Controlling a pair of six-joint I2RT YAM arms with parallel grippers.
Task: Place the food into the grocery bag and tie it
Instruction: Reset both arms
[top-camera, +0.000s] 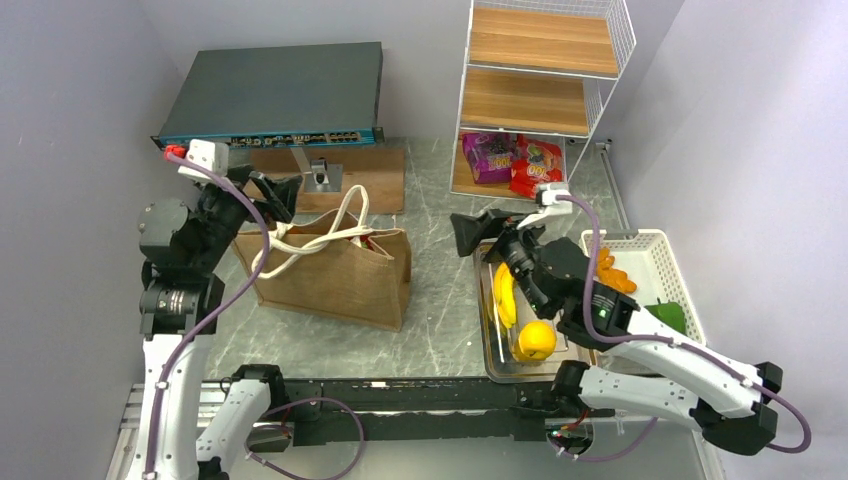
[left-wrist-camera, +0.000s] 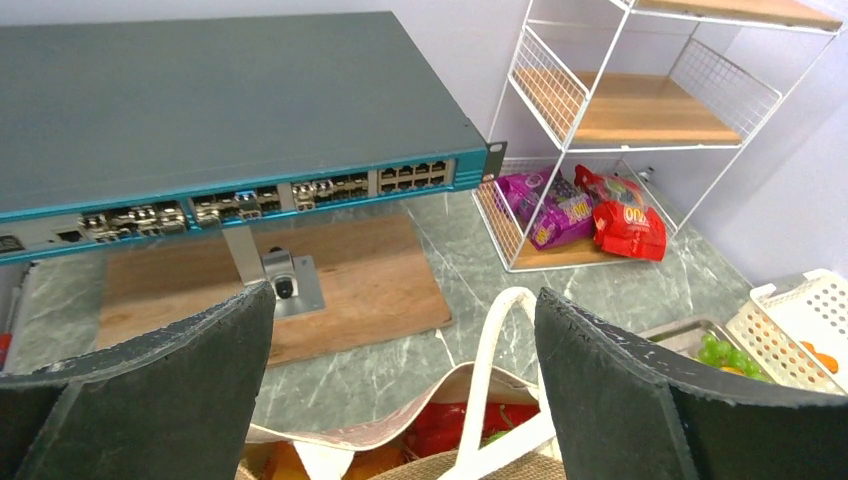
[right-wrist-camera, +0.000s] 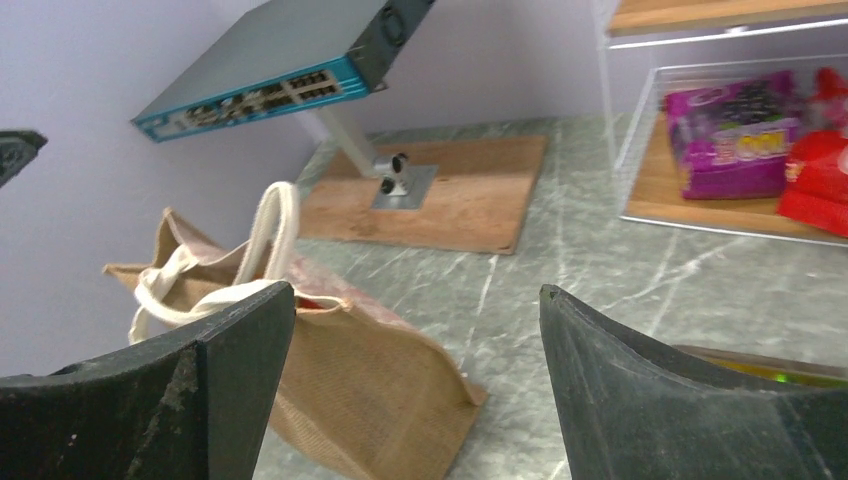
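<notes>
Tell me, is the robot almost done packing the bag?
Not yet. A red packet already sits inside the grocery bag. The left gripper and right gripper are open and empty. The banana and yellow fruit wait in the tray, snack packets on the rack, and the handles hang untied.

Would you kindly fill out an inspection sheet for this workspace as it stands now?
Surface: veined grey marble table.
Job's things: grocery bag standing open, red item inside; banana and yellow fruit in metal tray; snack packets on wire shelf.
Clutter: network switch on stand over wooden board; white basket with orange and green produce.
Grippers: left gripper open above bag; right gripper open near tray.
Cables: purple cable along each arm.
Surroundings: lilac walls.
</notes>
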